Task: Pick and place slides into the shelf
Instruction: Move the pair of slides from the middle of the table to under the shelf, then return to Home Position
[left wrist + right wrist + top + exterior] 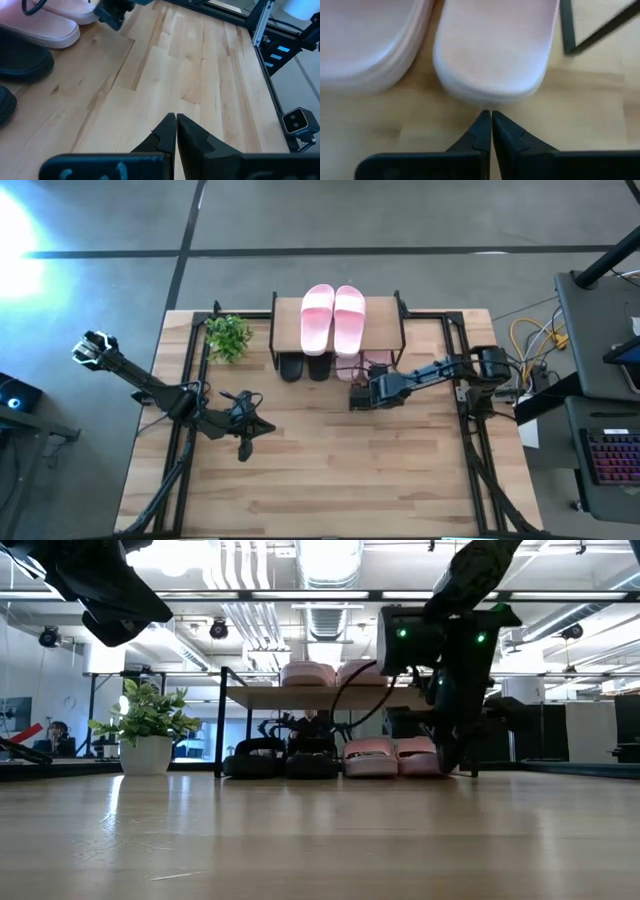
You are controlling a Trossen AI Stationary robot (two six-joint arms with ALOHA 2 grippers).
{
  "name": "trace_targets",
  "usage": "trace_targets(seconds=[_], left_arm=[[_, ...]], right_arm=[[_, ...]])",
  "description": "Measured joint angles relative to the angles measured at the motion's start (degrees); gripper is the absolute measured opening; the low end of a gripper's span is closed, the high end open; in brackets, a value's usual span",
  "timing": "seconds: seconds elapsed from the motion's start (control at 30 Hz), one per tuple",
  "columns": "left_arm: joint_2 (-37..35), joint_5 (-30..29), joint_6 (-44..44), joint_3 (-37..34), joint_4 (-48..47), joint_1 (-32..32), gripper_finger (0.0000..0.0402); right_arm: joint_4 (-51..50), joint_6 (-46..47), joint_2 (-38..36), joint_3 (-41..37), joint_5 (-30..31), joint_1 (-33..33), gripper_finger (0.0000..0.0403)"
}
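Slides fill the shelf point(290, 330): my right hand point(487, 120), fingers pressed together, sits at the heel of the last pink slide point(495, 45) just ahead. I'd nudge it squarely under. Left hand point(176, 125), closed, waits well apart.

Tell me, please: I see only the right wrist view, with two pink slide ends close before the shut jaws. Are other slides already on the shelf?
Observer: Yes. Two pink slides lie on the top board of the shelf.
Operator: And the black ones?
Observer: Two black slides sit under the top board, beside the pink pair in front of the right gripper.
Operator: Where is the left arm?
Observer: The left gripper hangs over the bare table, apart from the shelf, with its jaws shut.
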Motion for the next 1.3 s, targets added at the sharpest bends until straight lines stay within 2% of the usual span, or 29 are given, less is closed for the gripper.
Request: trace_targets(seconds=[0.2,0.27,0.33,0.4,0.47,0.5,0.57,0.63,0.7,0.83,0.97,1.07,1.17,1.23,1.3], left_arm=[[0.0,2.04,-2.9,0.0,-0.1,0.02,0.0],[0.09,2.16,-4.76,0.0,-0.03,0.12,0.0],[0.06,2.32,-4.92,-0.07,0.93,0.48,0.0],[-0.41,4.37,-4.14,0.32,3.6,1.69,0.0],[-1.52,10.33,-0.18,1.47,9.49,4.41,0.0],[-2.15,14.02,2.15,2.23,12.71,6.23,0.0],[-3.17,20.71,5.33,3.38,17.08,10.34,0.0],[-4.0,23.06,5.87,3.89,18.78,14.26,0.0],[-5.13,23.46,5.9,3.98,18.63,17.61,0.0],[-7.26,26.04,5.77,3.72,18.64,21.15,0.0],[-8.74,29.9,6.36,3.41,18.71,21.62,0.0],[-10.24,29.77,8.3,1.77,18.78,21.63,0.0],[-11.68,27.11,8.61,-0.94,18.73,22.08,0.0],[-12.59,26.47,7.15,-3.23,20.24,22.43,0.0],[-14.01,26.12,5.7,-5.72,23.04,22.9,0.0]], right_arm=[[-1.85,3.32,-4.15,1.16,-2.49,10.91,0.0008],[1.18,3.49,-6.67,1.24,-2.9,15.4,0.0008],[9.17,1.74,-10.41,0.08,-4.11,19.66,0.0008],[21.79,-2.75,-15.06,-2.29,-4.44,22.94,0.0008],[33.56,-9.55,-19.84,-5.13,-4.85,24.21,0.0008],[35.48,-11.89,-22.24,-6.03,-4.13,24.2,0.0008],[32.0,-12.37,-27.22,-6.8,0.35,23.84,0.0008],[28.67,-7.89,-31.99,-7.05,5.34,23.78,0.0008],[29.65,-8.08,-36.0,-7.17,10.38,24.68,0.0008],[37.09,-25.29,-39.87,-6.31,17.85,28.31,0.0008],[44.08,-36.23,-39.9,-5.62,20.49,30.69,0.0008],[44.48,-35.96,-38.07,-6.45,13.12,29.94,0.0008],[48.15,-30.07,-35.81,-11.53,6.23,27.2,0.0008],[58.38,-29.87,-34.96,-17.3,3.81,24.89,0.0008],[73.57,-36.29,-35.32,-23.39,-0.3,22.13,0.0008]])
